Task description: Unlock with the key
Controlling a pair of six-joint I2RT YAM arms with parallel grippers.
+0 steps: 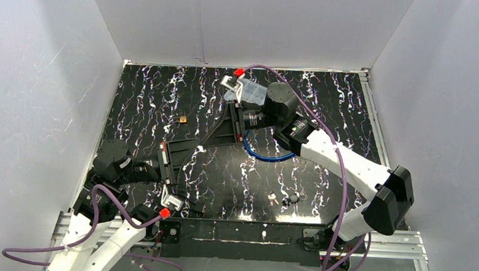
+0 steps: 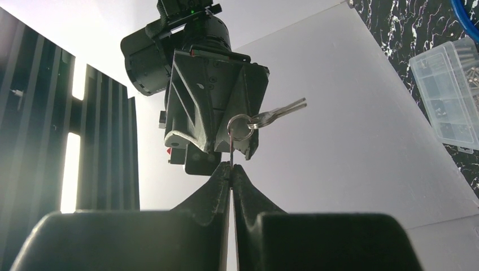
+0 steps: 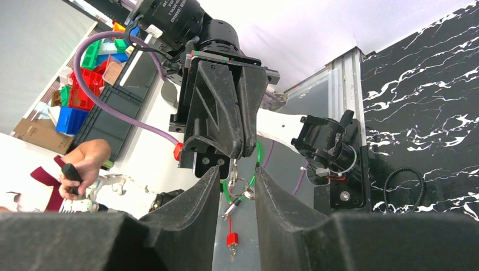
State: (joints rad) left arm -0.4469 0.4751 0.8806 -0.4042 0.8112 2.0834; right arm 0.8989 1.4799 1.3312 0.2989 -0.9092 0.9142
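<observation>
currently i log: left gripper (image 2: pixel 231 168), pressed shut on the key (image 2: pixel 231 153), its ring (image 2: pixel 242 127) and second key (image 2: pixel 281 112) dangling above. right gripper (image 3: pixel 234 171), fingers apart either side of that ring. both meet mid-table.

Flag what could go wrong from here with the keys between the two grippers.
1. The left gripper pinches the key only at its very fingertips, so it may twist or slip out.
2. The right gripper stands open around the dangling spare keys. Closing could catch them instead of the held key.
</observation>
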